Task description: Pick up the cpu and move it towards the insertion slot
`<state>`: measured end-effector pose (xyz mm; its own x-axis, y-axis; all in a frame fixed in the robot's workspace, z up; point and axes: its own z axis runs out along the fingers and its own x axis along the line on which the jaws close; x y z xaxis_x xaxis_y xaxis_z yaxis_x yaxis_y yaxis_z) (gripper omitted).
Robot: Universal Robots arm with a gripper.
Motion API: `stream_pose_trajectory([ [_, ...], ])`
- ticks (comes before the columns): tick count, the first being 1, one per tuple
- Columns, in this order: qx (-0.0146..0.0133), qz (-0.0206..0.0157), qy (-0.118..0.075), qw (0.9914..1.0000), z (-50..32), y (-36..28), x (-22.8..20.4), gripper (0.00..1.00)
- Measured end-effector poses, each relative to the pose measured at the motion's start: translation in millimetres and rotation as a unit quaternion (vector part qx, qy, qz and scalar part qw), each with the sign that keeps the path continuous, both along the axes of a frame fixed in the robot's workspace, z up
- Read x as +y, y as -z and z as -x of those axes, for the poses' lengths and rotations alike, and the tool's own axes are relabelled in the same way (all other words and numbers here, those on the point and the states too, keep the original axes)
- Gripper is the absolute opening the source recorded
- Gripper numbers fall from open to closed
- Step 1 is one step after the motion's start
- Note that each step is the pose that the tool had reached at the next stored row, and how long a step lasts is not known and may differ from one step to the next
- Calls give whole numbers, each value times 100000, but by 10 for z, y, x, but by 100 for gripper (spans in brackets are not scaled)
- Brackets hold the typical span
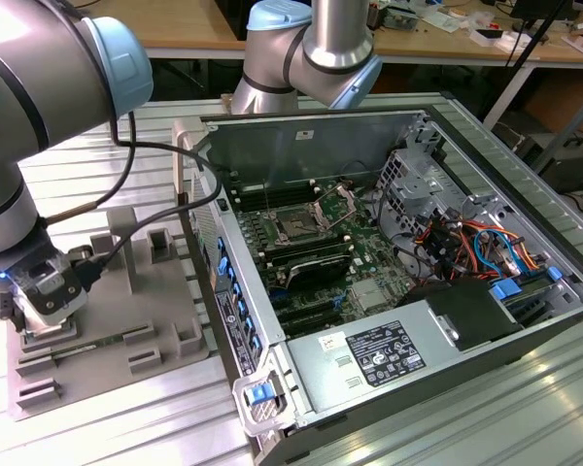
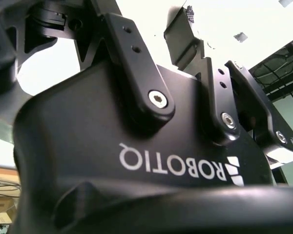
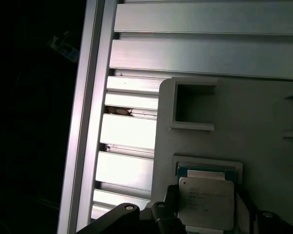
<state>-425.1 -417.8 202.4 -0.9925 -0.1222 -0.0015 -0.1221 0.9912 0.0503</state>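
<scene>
In the first wrist view the cpu (image 3: 205, 201), a flat square chip with a silvery top, lies in a pocket of the grey plastic tray (image 3: 263, 126). My gripper (image 3: 206, 210) has a finger pressed against each of its two opposite sides and is shut on it. In the exterior view the gripper (image 1: 41, 309) hangs low over the near corner of the tray (image 1: 126, 320), at that view's left. The insertion slot (image 1: 296, 226), a square socket with a silver frame, sits on the motherboard inside the open computer case, near that view's middle.
The case's upright side wall (image 1: 228, 291) with blue clips stands between the tray and the motherboard. Raised grey blocks (image 1: 160, 243) stick up from the tray. Drive cages and coloured cables (image 1: 466, 243) fill the case's right part. A power supply (image 1: 389, 349) lies near the front.
</scene>
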Motion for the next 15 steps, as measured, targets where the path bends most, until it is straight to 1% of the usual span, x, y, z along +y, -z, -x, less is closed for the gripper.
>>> stream_pose_trajectory([
  [15, -5, -3, 3, 100000, 0, -61, 0, 55],
])
